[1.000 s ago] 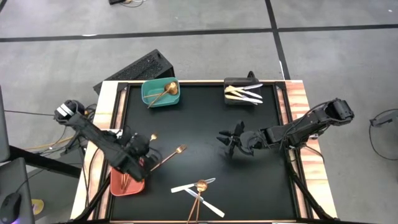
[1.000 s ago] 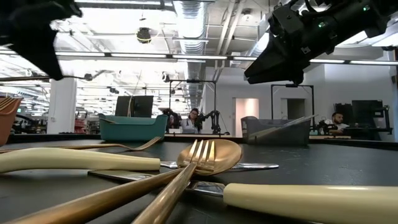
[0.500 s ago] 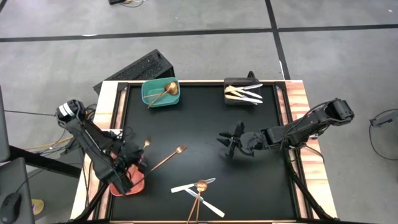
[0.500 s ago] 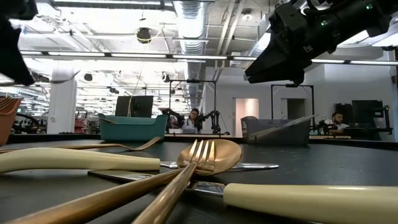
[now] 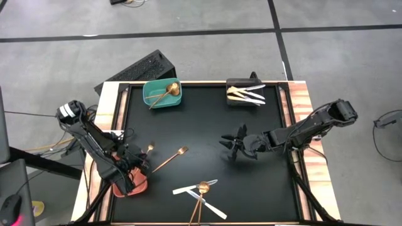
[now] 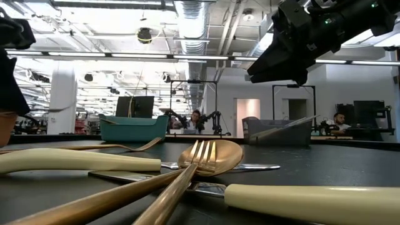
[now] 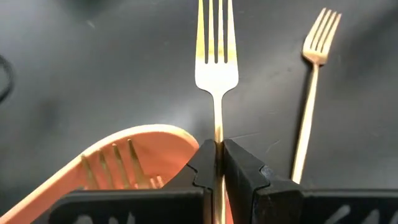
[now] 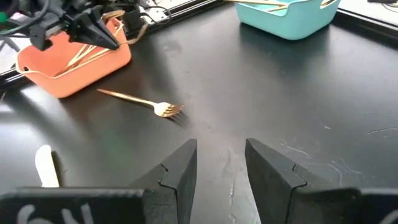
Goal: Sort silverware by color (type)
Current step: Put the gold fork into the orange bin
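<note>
A: Any writing or labels to read?

B: None that could be made out. The black surface (image 5: 207, 125) filled the middle of the high view, with three bins on it: a teal bin (image 5: 162, 94) at the far left, a black bin (image 5: 244, 91) at the far right, and a salmon bin (image 5: 130, 182) at the near left edge.

A: And the arms?

B: The left gripper (image 5: 133, 164) sat over the salmon bin, its fingers (image 7: 239, 169) clamped on the handle of a gold fork (image 7: 215, 53), tines pointing out over the surface. The right gripper (image 5: 233, 145) hung over the middle right of the surface with fingers (image 8: 273, 168) apart, holding nothing.

A: Where was the silverware?

B: A gold spoon (image 5: 166, 92) lay in the teal bin, pale knives (image 5: 246, 94) in the black bin, gold forks (image 7: 118, 165) in the salmon one. A loose fork (image 5: 169, 159) lay on the surface just beside the held one. Near the front edge lay a crossed pile (image 5: 201, 191): white-handled knives, a gold spoon and a fork.

A: What changed from a second before?

B: The left arm had drawn back toward the near left corner, carrying its fork over the salmon bin; earlier it was farther out on the surface. The right arm and the loose pieces had stayed put.
</note>
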Controlling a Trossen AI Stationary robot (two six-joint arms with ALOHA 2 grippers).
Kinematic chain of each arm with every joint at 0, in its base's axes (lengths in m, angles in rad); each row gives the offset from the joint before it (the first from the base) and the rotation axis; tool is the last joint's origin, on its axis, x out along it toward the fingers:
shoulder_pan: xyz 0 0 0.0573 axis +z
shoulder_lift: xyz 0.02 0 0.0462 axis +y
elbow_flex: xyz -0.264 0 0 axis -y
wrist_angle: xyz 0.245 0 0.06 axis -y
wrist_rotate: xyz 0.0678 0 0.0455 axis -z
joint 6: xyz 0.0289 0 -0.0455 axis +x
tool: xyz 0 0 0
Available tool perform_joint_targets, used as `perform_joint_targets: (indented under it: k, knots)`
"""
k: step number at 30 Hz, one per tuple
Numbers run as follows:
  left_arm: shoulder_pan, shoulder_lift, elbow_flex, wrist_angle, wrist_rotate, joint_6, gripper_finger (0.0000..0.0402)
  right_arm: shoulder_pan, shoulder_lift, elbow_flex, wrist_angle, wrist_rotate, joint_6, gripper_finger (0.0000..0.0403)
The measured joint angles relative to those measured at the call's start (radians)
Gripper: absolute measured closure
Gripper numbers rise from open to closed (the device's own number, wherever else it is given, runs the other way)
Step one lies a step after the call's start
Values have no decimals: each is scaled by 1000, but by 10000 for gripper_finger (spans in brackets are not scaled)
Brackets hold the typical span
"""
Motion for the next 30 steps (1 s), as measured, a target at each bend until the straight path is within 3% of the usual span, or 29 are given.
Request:
perform_joint_targets:
  k: [14,25,30]
  knots:
    - [0,-1,-23,35,6,12,397,6,0,0,0,6,0,248]
    - [-2,1,74,-42,-11,91,400,4,0,0,0,6,0,248]
    - [-62,1,150,-66,158,90,401,7,0,0,0,7,0,248]
